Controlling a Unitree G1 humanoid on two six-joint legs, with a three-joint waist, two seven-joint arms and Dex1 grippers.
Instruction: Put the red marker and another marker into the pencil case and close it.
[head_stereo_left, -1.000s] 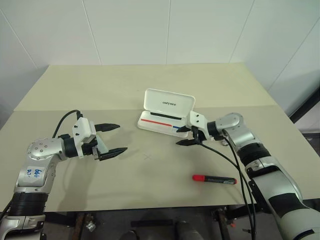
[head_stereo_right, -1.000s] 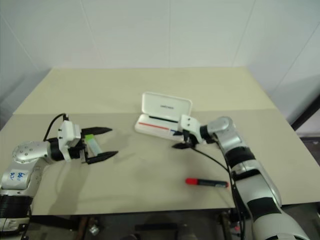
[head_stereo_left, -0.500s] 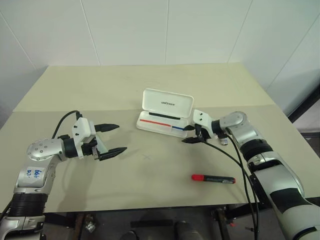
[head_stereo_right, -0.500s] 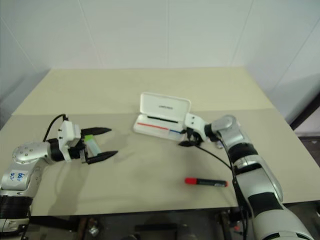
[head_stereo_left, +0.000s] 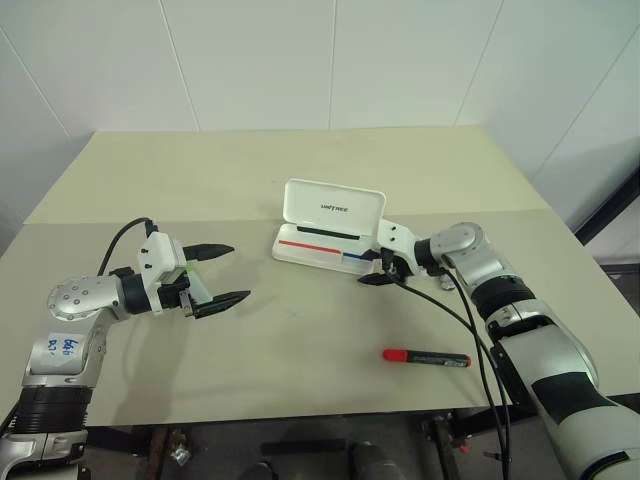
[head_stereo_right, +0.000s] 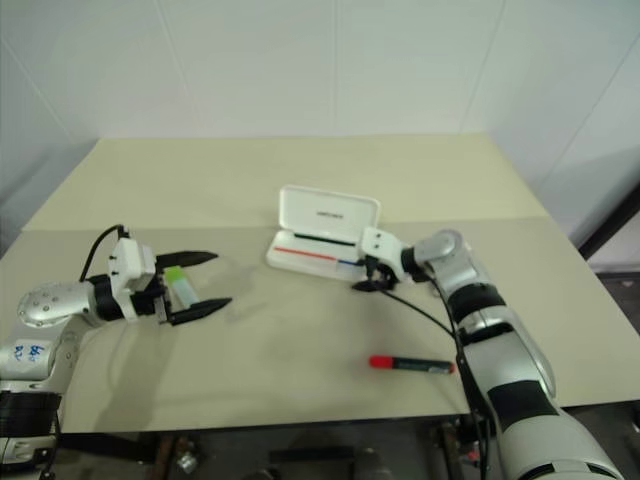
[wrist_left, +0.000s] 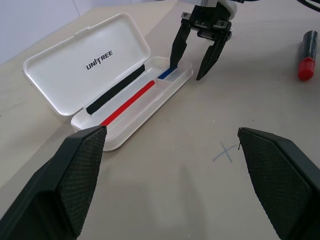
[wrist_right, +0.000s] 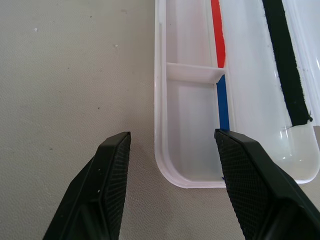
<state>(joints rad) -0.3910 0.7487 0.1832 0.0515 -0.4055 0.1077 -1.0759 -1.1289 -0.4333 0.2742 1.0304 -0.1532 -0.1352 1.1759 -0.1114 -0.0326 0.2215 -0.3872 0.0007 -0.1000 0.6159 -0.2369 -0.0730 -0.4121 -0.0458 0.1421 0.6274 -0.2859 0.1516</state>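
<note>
Pencil case (head_stereo_left: 331, 228) sits open mid-tabletop (head_stereo_left: 300, 170), lid propped up at the back, tray bare but for its red, blue and black stripes, ready for loading. Right pincer (wrist_left: 199, 54) hangs at the tray's near right corner, fingers parted and empty, one tip over the tray and one outside, probably steadying or nudging the case. Left pincer (head_stereo_left: 221, 273) waits well off to the left, fingers spread wide, gripping nothing; the green-capped marker (head_stereo_right: 180, 284) lies on the tabletop between them, so it looks lined up for a pickup. Red marker (head_stereo_left: 427, 356) rests on the tabletop, near the front edge, well apart from the case. Nothing is loaded yet.
</note>
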